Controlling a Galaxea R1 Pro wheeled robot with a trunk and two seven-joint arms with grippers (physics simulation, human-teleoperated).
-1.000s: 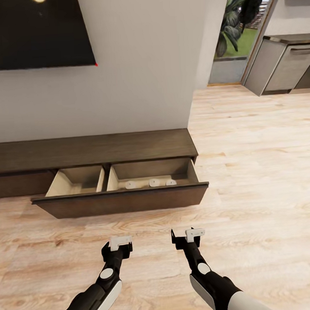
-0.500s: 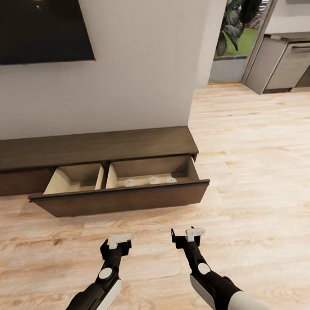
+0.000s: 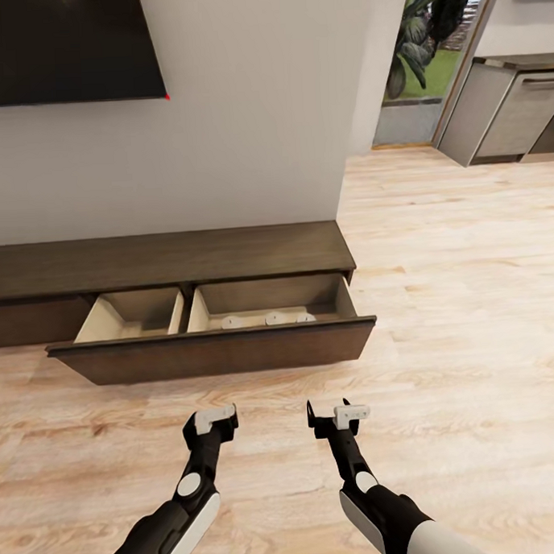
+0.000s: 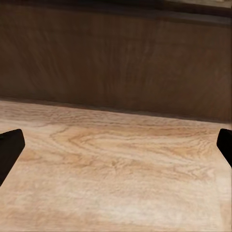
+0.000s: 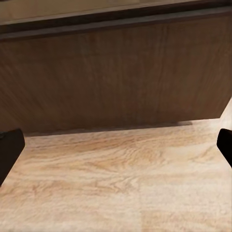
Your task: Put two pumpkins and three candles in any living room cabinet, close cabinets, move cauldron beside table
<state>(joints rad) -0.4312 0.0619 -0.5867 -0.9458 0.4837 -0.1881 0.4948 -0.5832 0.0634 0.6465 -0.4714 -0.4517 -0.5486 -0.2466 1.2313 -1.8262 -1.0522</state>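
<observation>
The long dark-brown cabinet [image 3: 187, 257] stands against the white wall with its wide drawer pulled out. Three small white candles [image 3: 267, 318] lie in the drawer's right compartment, and the left compartment [image 3: 129, 314] shows only its pale floor. Both arms reach over the floor just short of the drawer front [image 3: 216, 352]. My left gripper [image 3: 212, 419] is open with nothing in it, and so is my right gripper [image 3: 331, 416]. In each wrist view the drawer front [image 4: 116, 63] [image 5: 116, 77] rises close ahead between spread black fingertips [image 4: 9, 147] [image 5: 9, 147]. The pumpkins, the cauldron and the table are out of view.
A dark TV [image 3: 66, 52] hangs on the wall above the cabinet. Light wood floor [image 3: 455, 301] stretches to the right past the wall corner toward a doorway with a plant [image 3: 419, 29] and grey kitchen units [image 3: 504, 114].
The whole picture has shifted slightly, so the camera has moved. Both grippers sit a little nearer the drawer front, the left one most. The drawer and candles stay as they were.
</observation>
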